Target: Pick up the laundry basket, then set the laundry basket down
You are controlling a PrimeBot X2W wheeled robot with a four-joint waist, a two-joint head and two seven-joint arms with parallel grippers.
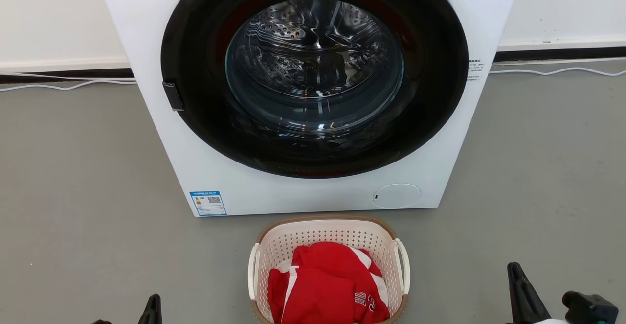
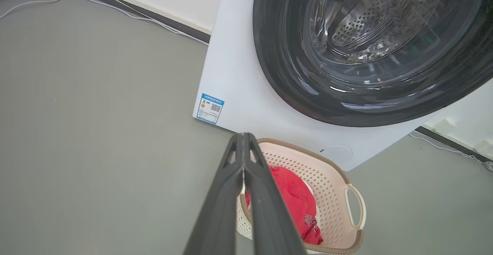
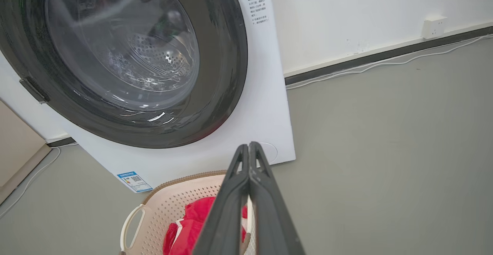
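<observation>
The white front-loading washing machine with its round dark door stands just behind the small cream perforated plastic laundry basket, which sits on the grey floor holding a red garment. That fits a basket awaiting a lift or one already set down. The left gripper and right gripper flank it, fingers pressed together and clear of its white loop handles. Any lift would want level, even holds, away from the machine.

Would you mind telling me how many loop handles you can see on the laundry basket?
2. One white loop handle sits on the laundry basket's left side, the other on its right; its near end is out of frame.
</observation>
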